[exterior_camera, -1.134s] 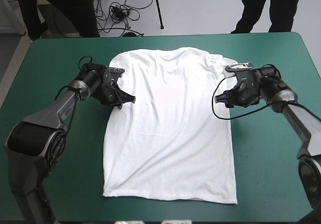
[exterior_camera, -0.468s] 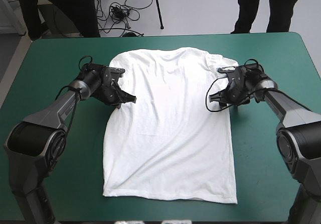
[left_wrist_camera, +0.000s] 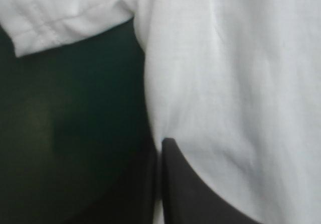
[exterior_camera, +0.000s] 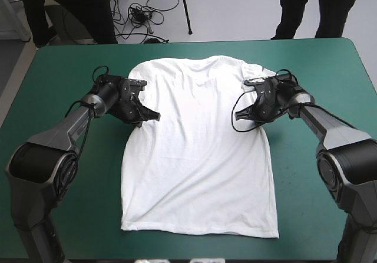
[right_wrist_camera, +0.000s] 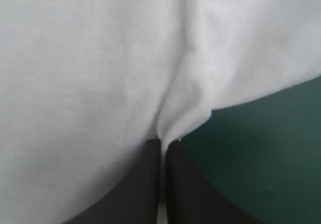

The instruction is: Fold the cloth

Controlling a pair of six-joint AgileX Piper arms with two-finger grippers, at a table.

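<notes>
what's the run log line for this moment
T-shirt: spread flat | left gripper: shut on left side edge | right gripper: shut on right side edge, cloth puckered

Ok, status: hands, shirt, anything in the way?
Left hand shut on the T-shirt at the edge nearest it. Right hand shut on the opposite edge, cloth puckered there. T-shirt spread flat on the teal-green cover. No obstruction seen.

My left gripper (left_wrist_camera: 160, 146) pinched onto the T-shirt (left_wrist_camera: 230, 73) at its side edge, sleeve (left_wrist_camera: 65, 18) ahead, teal-green cover (left_wrist_camera: 75, 118) beside my fingers
</notes>
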